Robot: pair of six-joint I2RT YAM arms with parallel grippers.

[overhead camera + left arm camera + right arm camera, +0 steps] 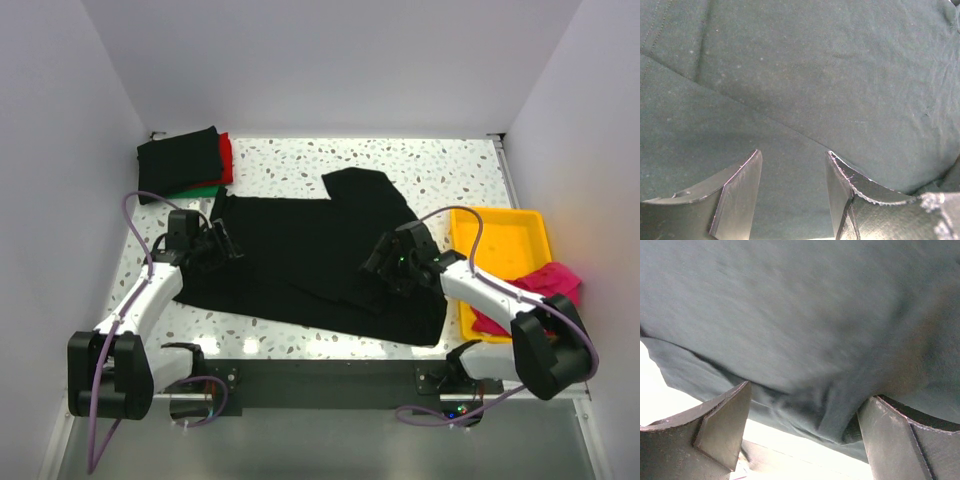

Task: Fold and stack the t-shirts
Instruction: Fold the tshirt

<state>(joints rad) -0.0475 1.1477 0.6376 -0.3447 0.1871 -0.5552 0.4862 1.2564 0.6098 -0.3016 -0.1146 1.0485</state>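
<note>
1. Top external camera: sitting high behind the arm bases [110,372], looking down and forward, taking in the whole table [300,165] from afar.
2. Left wrist camera: looking out between its own fingers [737,197], riding very near the black t-shirt [815,75].
3. Right wrist camera: facing likewise, hovering close over that shirt's edge, pale table showing beneath.
4. All three views are sharing the black t-shirt.
</note>
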